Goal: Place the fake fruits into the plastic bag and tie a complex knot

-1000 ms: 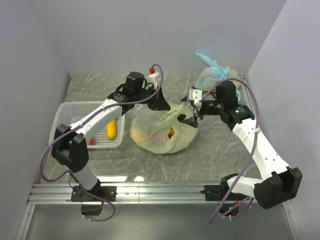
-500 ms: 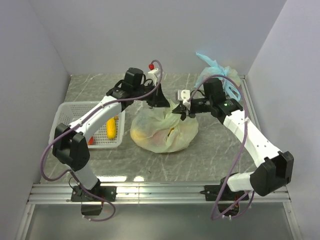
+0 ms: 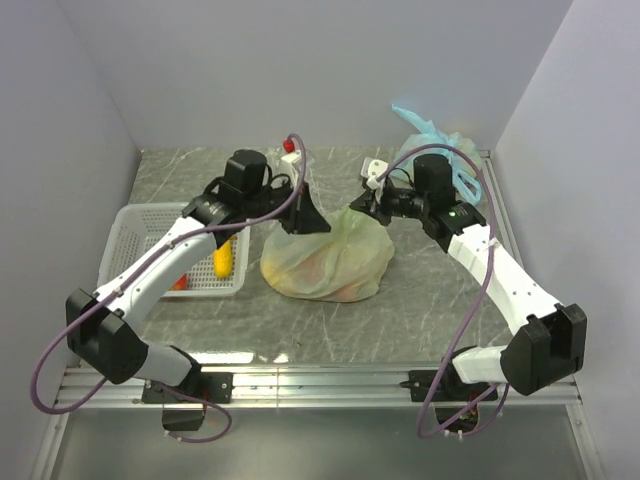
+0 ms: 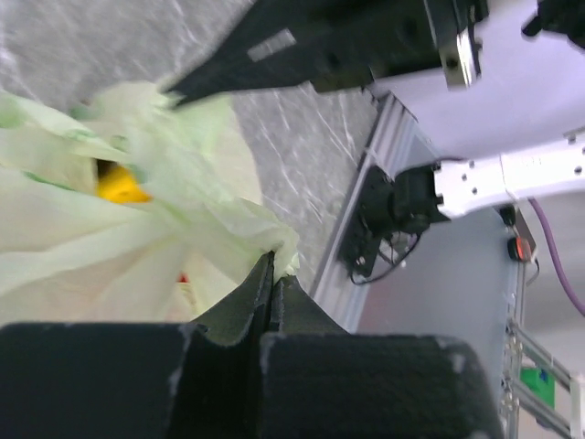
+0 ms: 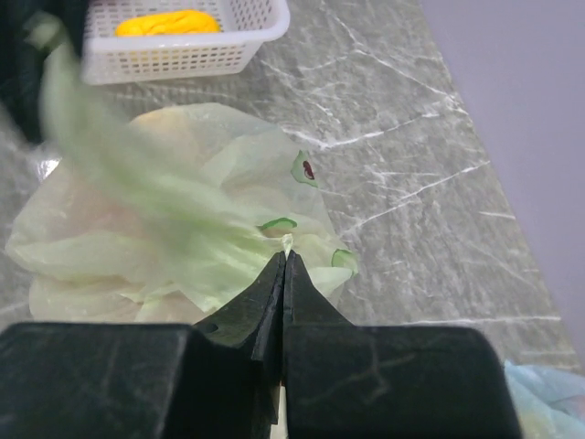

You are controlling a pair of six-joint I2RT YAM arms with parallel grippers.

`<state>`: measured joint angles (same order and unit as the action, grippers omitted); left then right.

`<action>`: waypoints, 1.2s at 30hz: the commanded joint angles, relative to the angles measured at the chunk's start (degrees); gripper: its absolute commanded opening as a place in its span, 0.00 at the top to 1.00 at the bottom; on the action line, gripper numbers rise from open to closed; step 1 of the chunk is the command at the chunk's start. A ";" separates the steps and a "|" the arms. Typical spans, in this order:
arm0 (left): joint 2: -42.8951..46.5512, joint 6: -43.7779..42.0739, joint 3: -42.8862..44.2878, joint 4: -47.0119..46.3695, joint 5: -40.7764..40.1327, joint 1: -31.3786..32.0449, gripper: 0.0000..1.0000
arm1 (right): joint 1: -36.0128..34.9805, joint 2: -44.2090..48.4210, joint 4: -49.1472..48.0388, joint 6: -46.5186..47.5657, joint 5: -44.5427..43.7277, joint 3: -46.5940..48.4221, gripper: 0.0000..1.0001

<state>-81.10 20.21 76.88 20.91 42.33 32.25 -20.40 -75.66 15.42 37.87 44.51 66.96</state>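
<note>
The pale yellow-green plastic bag (image 3: pixel 325 262) lies bulging on the table's middle, with fake fruits showing dimly through it; one yellow piece (image 4: pixel 122 187) peeks out of a fold. My left gripper (image 3: pixel 306 220) is shut on the bag's left handle end (image 4: pixel 279 245), lifted above the bag. On the other side, my right gripper (image 3: pixel 357 205) is shut on the bag's right handle end (image 5: pixel 291 241), close to the left one. The two handle ends are held apart and no knot shows. From the right wrist the bag (image 5: pixel 183 238) shows above and left of my fingertips (image 5: pixel 274 274).
A white mesh basket (image 3: pixel 140 230) stands left of the bag, holding a yellow fruit (image 3: pixel 223 260) and a small red-orange piece (image 3: pixel 180 283). A tied light blue bag (image 3: pixel 432 148) sits at the back right corner. Side walls close in on both sides.
My right gripper has shut on the bag's right handle and pulled it slightly back. The left arm has swung left, drawing its handle upward, and the bag's top is now gathered.
</note>
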 commanded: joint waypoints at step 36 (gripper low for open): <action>-10.31 8.18 -8.15 -15.63 -19.65 6.33 1.00 | 9.78 -6.76 2.75 13.53 21.49 -0.52 0.02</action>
<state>-94.08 28.18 67.61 6.85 21.37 38.81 -8.84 -78.67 15.44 44.14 60.18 62.89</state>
